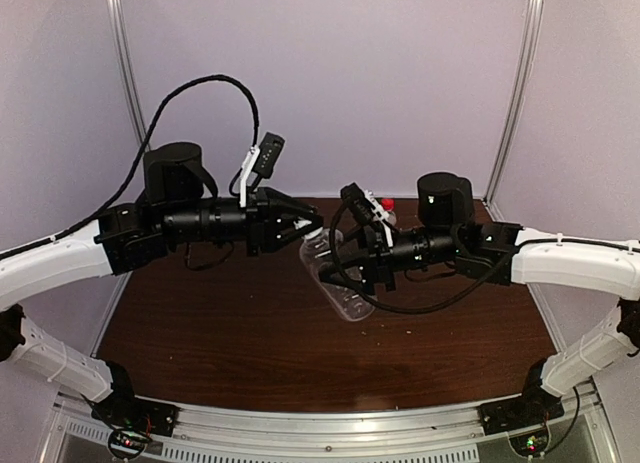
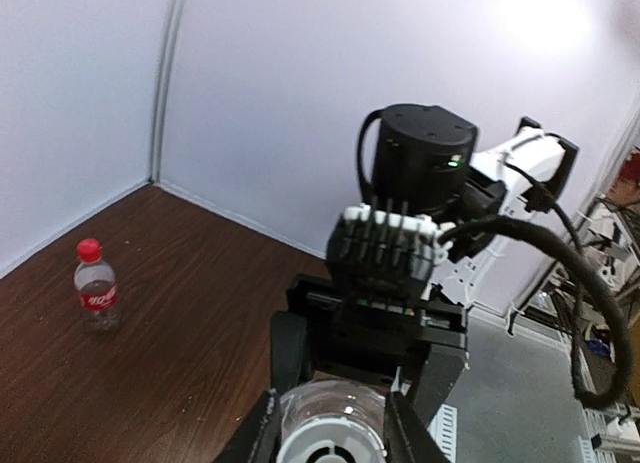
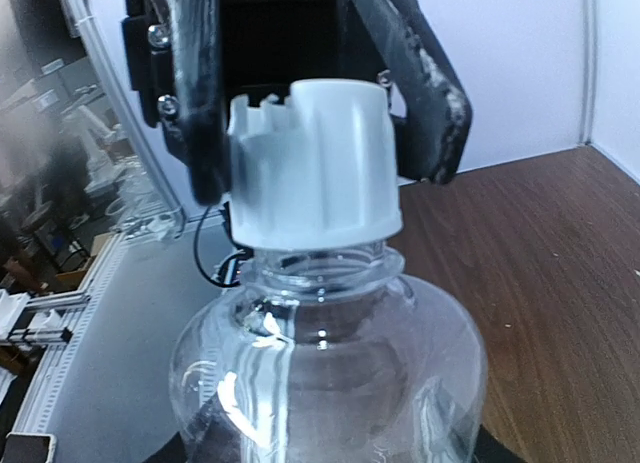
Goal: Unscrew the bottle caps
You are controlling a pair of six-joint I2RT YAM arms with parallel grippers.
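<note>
L end effector (image 1: 312, 226) clamped on white cap (image 3: 315, 163) of plain clear bottle (image 3: 330, 383). R end effector (image 1: 350, 271) grips the bottle body, tilted above mid desk (image 1: 230, 333), prob. so one arm braces while the other twists. Red-label bottle (image 2: 97, 286) stands at the back, just right of centre, cap on.
</note>
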